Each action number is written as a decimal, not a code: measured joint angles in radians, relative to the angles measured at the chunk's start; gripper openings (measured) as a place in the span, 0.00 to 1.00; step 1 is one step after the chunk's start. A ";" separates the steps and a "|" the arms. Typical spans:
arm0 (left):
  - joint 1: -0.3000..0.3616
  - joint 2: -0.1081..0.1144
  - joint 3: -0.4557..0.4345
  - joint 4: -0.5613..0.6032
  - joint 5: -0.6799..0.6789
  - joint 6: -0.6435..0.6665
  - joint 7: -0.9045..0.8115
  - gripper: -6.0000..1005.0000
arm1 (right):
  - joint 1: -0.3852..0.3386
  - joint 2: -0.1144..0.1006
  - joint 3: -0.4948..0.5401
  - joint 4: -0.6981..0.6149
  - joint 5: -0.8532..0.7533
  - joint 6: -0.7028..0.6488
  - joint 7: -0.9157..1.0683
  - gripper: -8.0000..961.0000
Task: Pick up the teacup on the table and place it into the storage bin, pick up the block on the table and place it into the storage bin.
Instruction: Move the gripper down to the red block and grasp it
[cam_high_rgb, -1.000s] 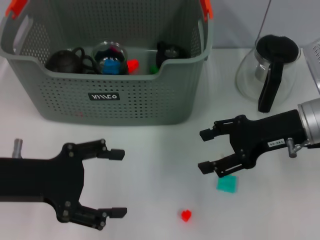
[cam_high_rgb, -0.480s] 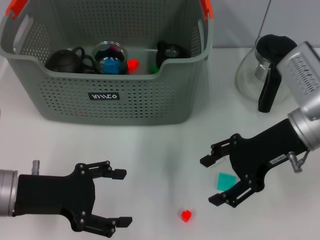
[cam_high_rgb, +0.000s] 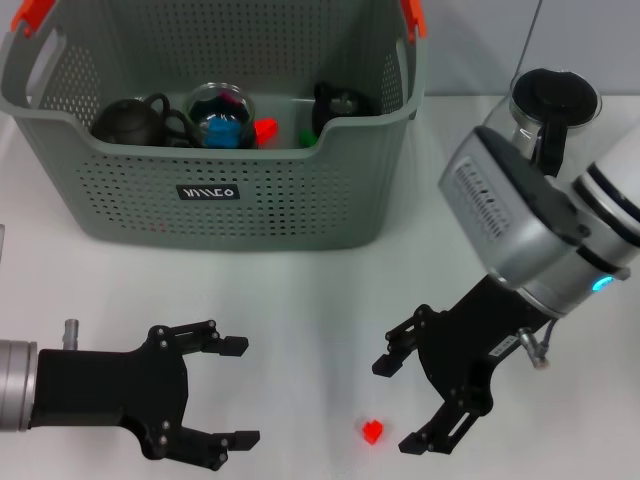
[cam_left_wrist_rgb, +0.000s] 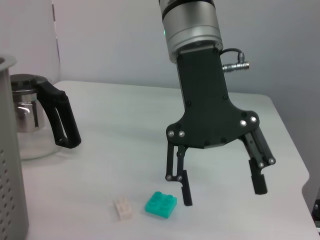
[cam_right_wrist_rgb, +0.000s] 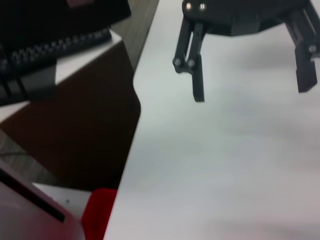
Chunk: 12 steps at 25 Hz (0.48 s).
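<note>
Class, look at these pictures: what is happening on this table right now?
A two-armed robot is tidying small things into a large grey-green perforated plastic basket, which already holds dark teaware and small coloured pieces. Its right gripper, open, hangs over the white table beside a small red block; the left wrist view shows a green block close by it. The left gripper, also open, waits at the near left, holding nothing. A glass teapot with a black handle stands at the far right.

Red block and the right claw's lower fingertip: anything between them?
Nothing; head view shows bare white table between the red block and the open right claw.
</note>
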 joint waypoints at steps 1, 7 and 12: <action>0.000 0.000 0.000 0.000 0.000 0.000 0.000 0.94 | 0.005 0.000 -0.024 -0.003 0.000 0.011 0.014 0.95; 0.000 0.002 -0.004 -0.001 0.001 -0.004 0.002 0.94 | 0.030 0.003 -0.122 -0.013 0.000 0.048 0.060 0.95; 0.000 0.002 -0.004 -0.001 0.001 -0.011 0.002 0.95 | 0.035 0.006 -0.228 -0.019 0.011 0.095 0.077 0.95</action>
